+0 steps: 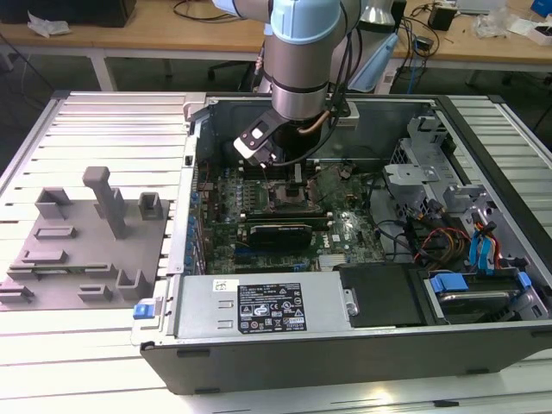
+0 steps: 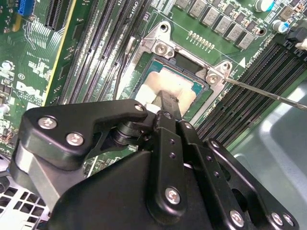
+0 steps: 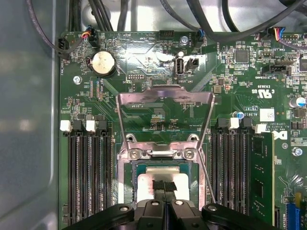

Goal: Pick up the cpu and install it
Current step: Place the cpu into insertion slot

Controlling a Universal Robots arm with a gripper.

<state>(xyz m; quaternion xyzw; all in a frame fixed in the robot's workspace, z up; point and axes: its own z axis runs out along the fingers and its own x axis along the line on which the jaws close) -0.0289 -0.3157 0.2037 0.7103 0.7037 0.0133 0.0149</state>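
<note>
Robot tool [image 3: 163, 185] lowered onto cpu [image 3: 147, 183] inside open computer case [image 1: 259, 354].
Case at centre of the exterior view, on a slatted table [image 1: 103, 129]. In the first wrist view, cpu lying flat in the motherboard [image 3: 144, 57] socket, silver top up, hinged metal plate [image 3: 165, 98] swung open beside it. Tool fingers [image 3: 157, 186] drawn nearly together, tips touching or just above the cpu's top; hold on it not discernible.

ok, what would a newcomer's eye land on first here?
The arm reaching down into the open computer case in the exterior view, with a grey fixture plate on that view's left. In the first wrist view, the metal load plate stands flipped open and the cpu lies in the socket next to it, the gripper closed over its silvery top.
</note>
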